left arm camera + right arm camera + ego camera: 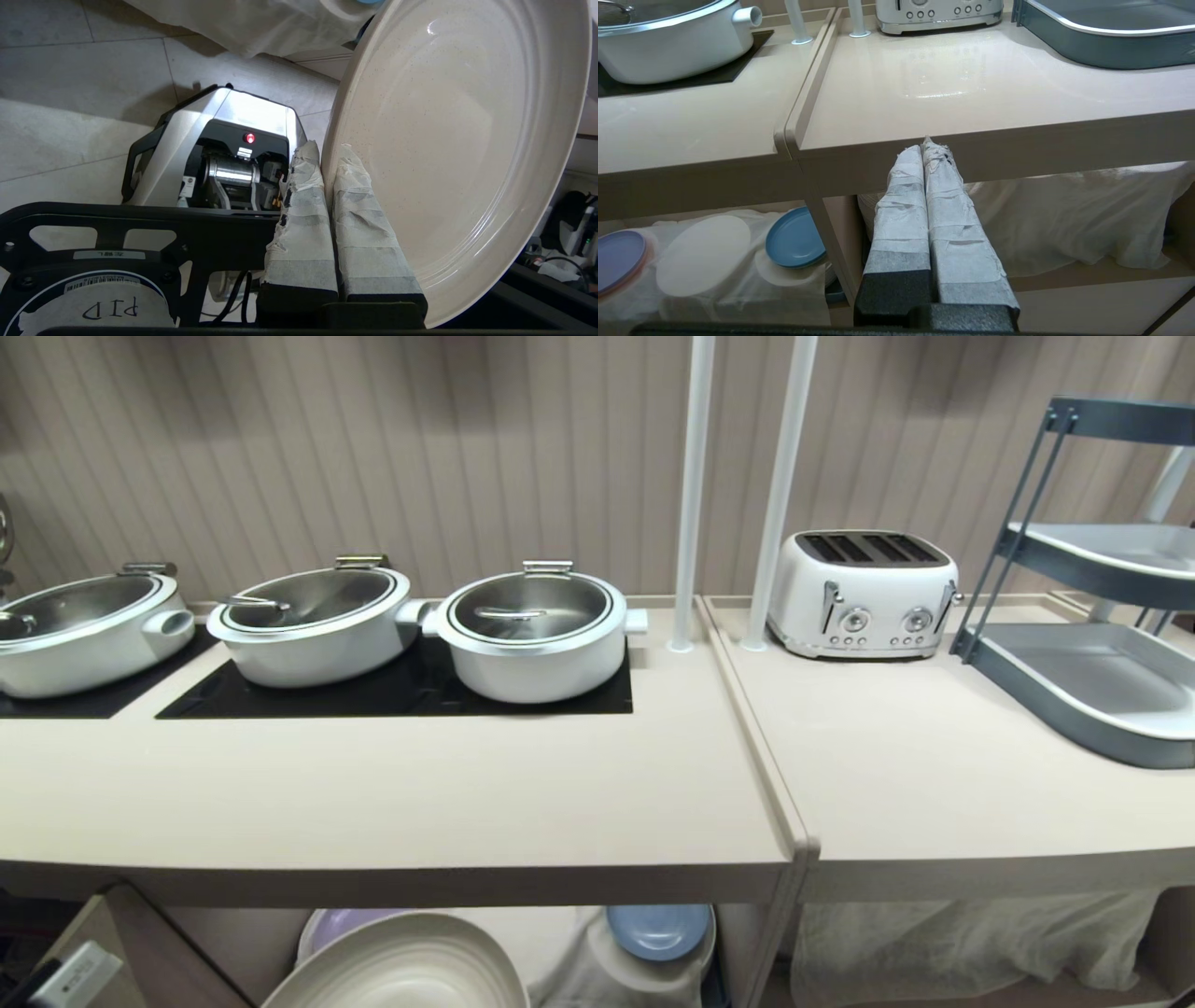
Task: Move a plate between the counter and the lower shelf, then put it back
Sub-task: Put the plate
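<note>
The cream-beige plate [458,140] hangs tilted on edge in the air, its rim pinched between the taped fingers of my left gripper [327,151], which is shut on it. In the head view the plate [401,966] shows below the front edge of the counter [373,784], in front of the lower shelf [560,943]. That shelf's white cloth [705,261] shows one bare round hump between a lilac plate [616,259] and a blue plate [794,238]. My right gripper [927,147] is shut and empty, parked before the toaster worktop's front edge.
Three white lidded pots [532,635] stand on the black cooktop [392,695]. Two white poles [691,495] rise at the seam between the worktops. A white toaster [864,593] and a grey tiered rack [1092,616] stand on the right worktop. My base [219,154] is below the left hand.
</note>
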Robot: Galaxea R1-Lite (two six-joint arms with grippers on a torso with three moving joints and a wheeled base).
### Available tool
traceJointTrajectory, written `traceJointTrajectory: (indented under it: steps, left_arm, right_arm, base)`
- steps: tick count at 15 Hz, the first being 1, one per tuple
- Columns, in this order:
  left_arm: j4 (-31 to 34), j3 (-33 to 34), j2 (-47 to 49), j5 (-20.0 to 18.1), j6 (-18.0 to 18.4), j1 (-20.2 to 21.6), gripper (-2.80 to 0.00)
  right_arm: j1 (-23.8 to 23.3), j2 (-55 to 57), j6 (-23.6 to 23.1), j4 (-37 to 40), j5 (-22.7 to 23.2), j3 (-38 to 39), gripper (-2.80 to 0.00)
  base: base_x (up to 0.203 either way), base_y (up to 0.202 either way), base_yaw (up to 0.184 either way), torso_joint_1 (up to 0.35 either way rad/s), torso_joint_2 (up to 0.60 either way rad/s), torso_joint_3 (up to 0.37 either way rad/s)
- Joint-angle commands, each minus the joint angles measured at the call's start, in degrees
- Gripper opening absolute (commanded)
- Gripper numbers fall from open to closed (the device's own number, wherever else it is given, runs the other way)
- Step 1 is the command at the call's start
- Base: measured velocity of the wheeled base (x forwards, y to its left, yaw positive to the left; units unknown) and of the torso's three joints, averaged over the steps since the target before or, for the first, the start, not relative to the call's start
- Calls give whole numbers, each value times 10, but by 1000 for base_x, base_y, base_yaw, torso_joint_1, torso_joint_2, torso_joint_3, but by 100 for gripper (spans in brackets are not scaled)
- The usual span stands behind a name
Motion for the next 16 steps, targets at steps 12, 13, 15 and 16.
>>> traceJointTrajectory:
  steps: [12,13,15,16]
  left_arm:
    - [1,-2,0,0,-2,0,-280]
    - [2,-2,0,0,-2,0,-280]
    - [1,-2,0,0,-2,0,-280]
    - [2,-2,0,0,-2,0,-280]
  right_arm:
    - [0,1,3,1,-1,0,-280]
    - [0,1,3,1,-1,0,-280]
    - [0,1,3,1,-1,0,-280]
    - [0,1,3,1,-1,0,-280]
  base:
    - [0,0,0,93,-185,-94]
    - [0,0,0,0,0,0]
    - [0,0,0,0,0,0]
    - [0,0,0,0,0,0]
